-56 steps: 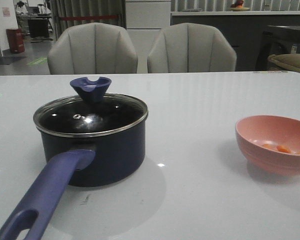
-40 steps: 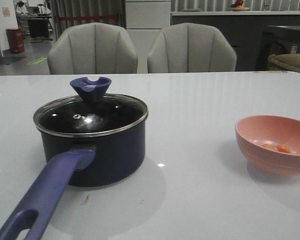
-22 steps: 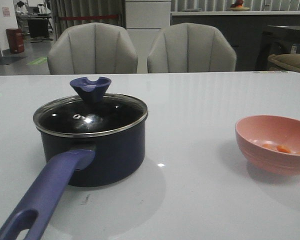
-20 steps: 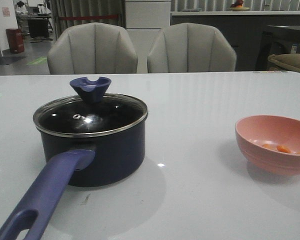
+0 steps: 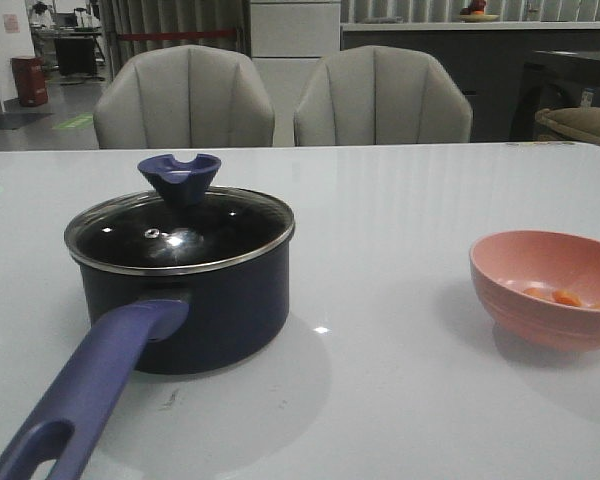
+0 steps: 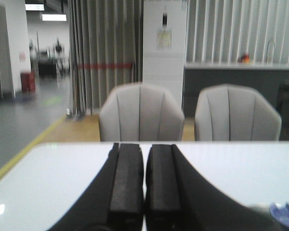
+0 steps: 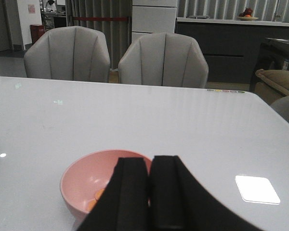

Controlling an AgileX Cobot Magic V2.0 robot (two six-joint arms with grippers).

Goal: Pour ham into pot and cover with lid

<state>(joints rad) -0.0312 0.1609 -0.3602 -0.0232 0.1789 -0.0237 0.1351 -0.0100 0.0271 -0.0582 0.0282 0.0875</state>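
The dark navy pot (image 5: 210,310) stands on the left of the white table, its long purple-blue handle (image 5: 95,385) pointing toward me. The glass lid (image 5: 180,235) with its notched knob (image 5: 180,175) sits on the pot. A few orange-pink ham chunks (image 5: 555,295) lie in the pink bowl (image 5: 540,315) on the right. Neither gripper shows in the front view. My left gripper (image 6: 144,147) is shut and empty above the table, with a bit of the knob (image 6: 285,211) beside it. My right gripper (image 7: 150,161) is shut and empty, just in front of the bowl (image 7: 86,175) and the ham (image 7: 98,196).
Two grey chairs (image 5: 185,100) (image 5: 380,100) stand behind the table's far edge. A dark counter (image 5: 460,70) runs along the back. Bare white tabletop (image 5: 380,230) lies between pot and bowl.
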